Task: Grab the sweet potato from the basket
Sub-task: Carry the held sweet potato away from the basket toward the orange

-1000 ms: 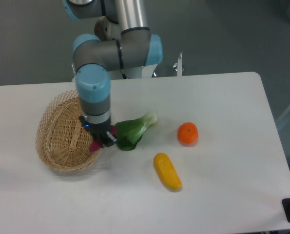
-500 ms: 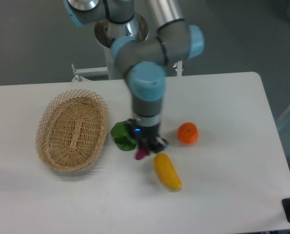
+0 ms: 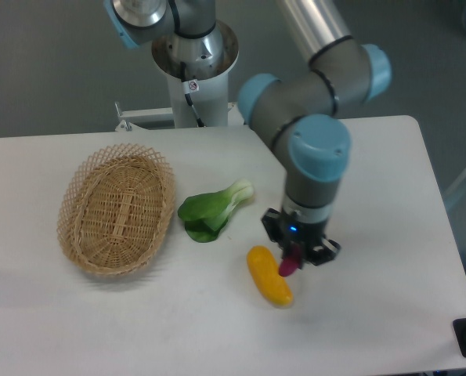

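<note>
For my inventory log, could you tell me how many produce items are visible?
3: sweet potato in the gripper, yellow squash beside it, bok choy by the basket. The arm may hide others.

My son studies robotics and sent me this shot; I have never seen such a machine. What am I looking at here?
This is one jointed robot arm, grey with light-blue caps, bolted to a post behind a white table. One fixed camera looks down on it from the front. At the arm's tip is a two-finger gripper, shut on a small reddish-purple sweet potato that pokes out below it. The woven basket on the left lies empty. Beside it rests a leafy green vegetable, and a yellow vegetable lies right next to the held sweet potato. The arm hides part of the table behind the gripper.
</note>
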### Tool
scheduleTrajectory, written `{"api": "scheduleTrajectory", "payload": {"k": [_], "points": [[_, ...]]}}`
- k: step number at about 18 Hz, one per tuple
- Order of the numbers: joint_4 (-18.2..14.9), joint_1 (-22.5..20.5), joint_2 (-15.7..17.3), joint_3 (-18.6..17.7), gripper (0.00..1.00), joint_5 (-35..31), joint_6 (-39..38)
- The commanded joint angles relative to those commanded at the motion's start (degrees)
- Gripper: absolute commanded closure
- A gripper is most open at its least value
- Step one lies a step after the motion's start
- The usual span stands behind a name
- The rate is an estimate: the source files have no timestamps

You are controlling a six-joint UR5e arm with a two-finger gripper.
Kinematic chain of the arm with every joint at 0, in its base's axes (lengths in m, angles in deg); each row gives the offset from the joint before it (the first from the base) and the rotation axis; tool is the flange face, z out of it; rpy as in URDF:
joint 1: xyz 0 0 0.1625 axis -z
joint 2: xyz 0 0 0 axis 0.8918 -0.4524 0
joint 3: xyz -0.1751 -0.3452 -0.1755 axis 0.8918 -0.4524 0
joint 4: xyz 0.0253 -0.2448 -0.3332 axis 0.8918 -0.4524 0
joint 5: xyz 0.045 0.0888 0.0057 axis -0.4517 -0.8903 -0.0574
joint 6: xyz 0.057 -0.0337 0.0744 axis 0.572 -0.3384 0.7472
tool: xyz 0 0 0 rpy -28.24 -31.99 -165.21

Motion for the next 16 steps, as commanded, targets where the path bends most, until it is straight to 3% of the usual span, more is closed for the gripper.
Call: {"api": "scheduleTrajectory", "payload": {"k": [3,16], "points": [[0.18,-1.23,-0.88,0.7,0.77,-0.8,3.17],[0.35,-1.85,-2.73,2.9,0.74,-4.14,3.7]]}}
